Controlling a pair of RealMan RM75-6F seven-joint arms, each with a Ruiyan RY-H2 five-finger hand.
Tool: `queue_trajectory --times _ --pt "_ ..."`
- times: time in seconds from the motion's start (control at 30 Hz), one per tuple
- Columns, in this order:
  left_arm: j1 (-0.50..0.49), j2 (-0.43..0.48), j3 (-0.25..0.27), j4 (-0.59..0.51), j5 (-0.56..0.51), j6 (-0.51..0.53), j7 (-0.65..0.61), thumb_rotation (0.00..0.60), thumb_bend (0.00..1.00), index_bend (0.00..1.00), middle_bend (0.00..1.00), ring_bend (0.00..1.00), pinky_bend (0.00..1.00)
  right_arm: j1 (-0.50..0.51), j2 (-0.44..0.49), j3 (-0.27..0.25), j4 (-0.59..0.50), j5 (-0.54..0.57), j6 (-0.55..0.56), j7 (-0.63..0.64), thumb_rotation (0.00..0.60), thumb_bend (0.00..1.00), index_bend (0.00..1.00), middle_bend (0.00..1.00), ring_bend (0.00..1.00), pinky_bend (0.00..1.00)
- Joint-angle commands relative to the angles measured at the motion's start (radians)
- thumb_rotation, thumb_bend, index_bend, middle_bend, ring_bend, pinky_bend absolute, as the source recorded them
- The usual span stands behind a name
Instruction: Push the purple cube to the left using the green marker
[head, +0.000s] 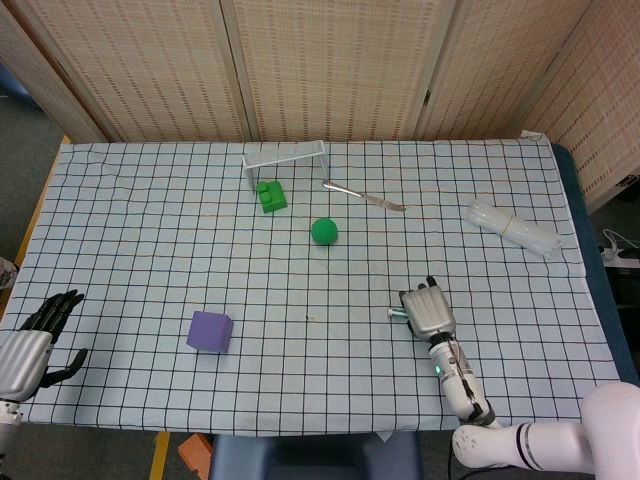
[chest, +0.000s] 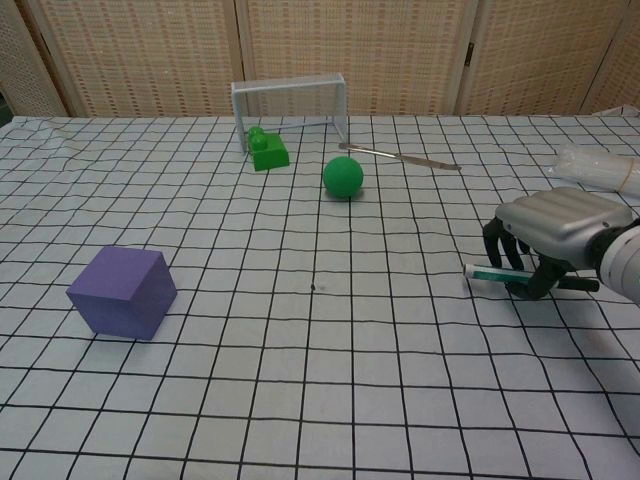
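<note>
— Your right robot hand (chest: 548, 240) has its fingers curled around the green marker (chest: 487, 273), yes?

— Yes. You're holding it low over the counter (head: 150, 220), lying roughly level, with its tip poking out toward the left of your robot hand. In the head view the right robot hand (head: 427, 311) sits toward the near right part of the checked cloth.

— And where's your purple cube (chest: 122, 291)?

— Resting on the counter well apart from the marker, far off to its left, in the near left part of the cloth. Nothing touches it.

— Your left robot hand (head: 35, 335)?

— At the near left edge of the counter, fingers spread apart, holding nothing.

— Anything between you and the cube?

— Bare cloth. Farther back you have a green ball (chest: 343, 176), a green brick (chest: 267, 151) just in front of a small white goal frame (chest: 290, 106), a metal utensil (chest: 400, 157), and a clear plastic bundle (head: 512, 229) at the far right.
</note>
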Motion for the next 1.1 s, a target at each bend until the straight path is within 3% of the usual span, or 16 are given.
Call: queue_trajectory --times 0.03,0.27,0.43,0.57,0.7,0.83,0.97,1.1 --pt "0.000 0.000 0.000 0.000 0.000 0.000 0.001 0.600 0.39 0.00 0.00 0.01 0.20 -0.019 0.021 -0.012 -0.024 -0.027 -0.012 0.013 0.600 0.38 0.05 0.20 0.16 0.11" --pt "0.004 0.002 0.004 -0.005 0.011 0.011 0.003 0.600 0.39 0.00 0.00 0.01 0.20 -0.077 0.093 -0.030 -0.120 -0.143 0.019 0.086 0.600 0.26 0.00 0.05 0.06 0.04" --pt "0.013 0.004 -0.001 -0.006 0.001 0.025 0.012 0.600 0.39 0.00 0.00 0.01 0.20 -0.183 0.194 -0.074 -0.199 -0.355 0.178 0.202 0.600 0.22 0.00 0.00 0.00 0.00" --pt "0.020 0.002 -0.008 -0.014 -0.026 0.023 0.048 0.600 0.40 0.00 0.00 0.01 0.20 -0.288 0.245 -0.120 -0.146 -0.538 0.333 0.308 0.600 0.21 0.00 0.00 0.00 0.00" --pt "0.026 -0.009 -0.021 -0.023 -0.040 0.042 0.093 0.600 0.40 0.00 0.00 0.01 0.20 -0.396 0.248 -0.153 0.004 -0.697 0.480 0.448 0.600 0.21 0.00 0.00 0.00 0.00" --pt "0.038 -0.044 -0.040 -0.001 -0.038 0.094 0.141 0.600 0.40 0.00 0.00 0.01 0.19 -0.470 0.221 -0.133 0.106 -0.698 0.518 0.533 0.600 0.21 0.00 0.00 0.00 0.01" --pt "0.037 -0.058 -0.037 0.003 -0.034 0.091 0.178 0.600 0.40 0.00 0.00 0.00 0.16 -0.471 0.261 -0.106 0.090 -0.706 0.478 0.581 0.600 0.20 0.00 0.00 0.00 0.06" --pt "0.036 -0.069 -0.041 0.001 -0.035 0.092 0.210 0.600 0.41 0.00 0.00 0.00 0.15 -0.485 0.296 -0.100 0.067 -0.733 0.457 0.583 0.600 0.20 0.00 0.00 0.00 0.00"
